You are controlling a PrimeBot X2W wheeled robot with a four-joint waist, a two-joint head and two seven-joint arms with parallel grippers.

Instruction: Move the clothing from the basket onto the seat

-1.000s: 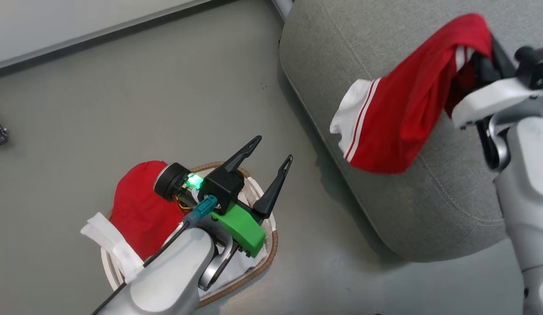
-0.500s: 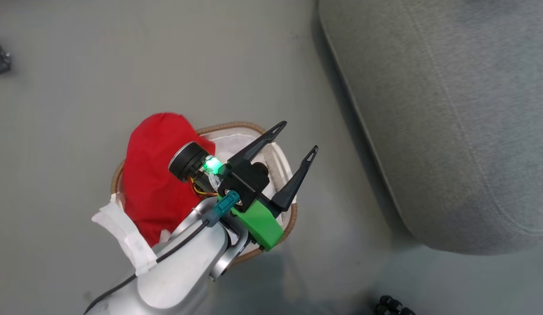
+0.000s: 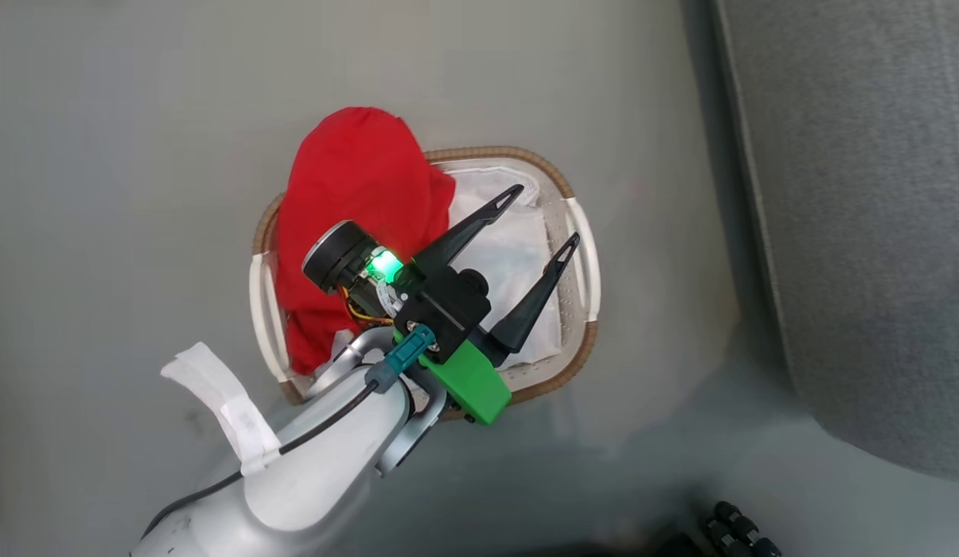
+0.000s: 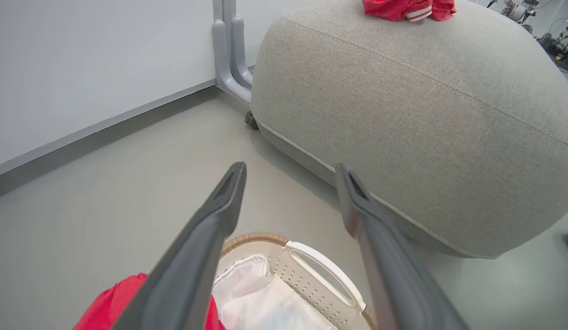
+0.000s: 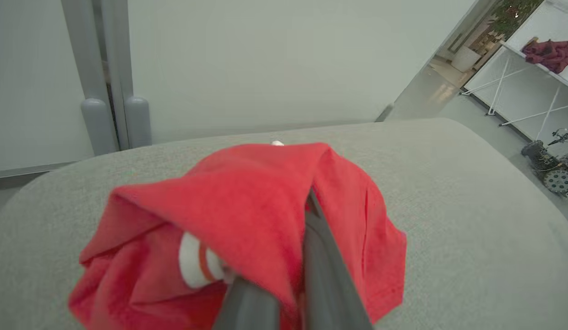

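One garment (image 3: 356, 170) (red) beside left tool (image 3: 547, 212)

Basket (image 3: 518, 152) on grey floor (image 3: 139, 155), left of seat (image 3: 874, 232) and apart from it. Plain red garment (image 3: 356, 178) fills the basket's left half and spills over the far-left rim. White liner (image 3: 518, 247) lies exposed in the right half. Left gripper (image 3: 547, 213) hangs over the liner, fingers spread wide, tips toward the right handle; height above the liner unclear. Small dark object (image 3: 738, 530) at lower edge, too blurred to identify.
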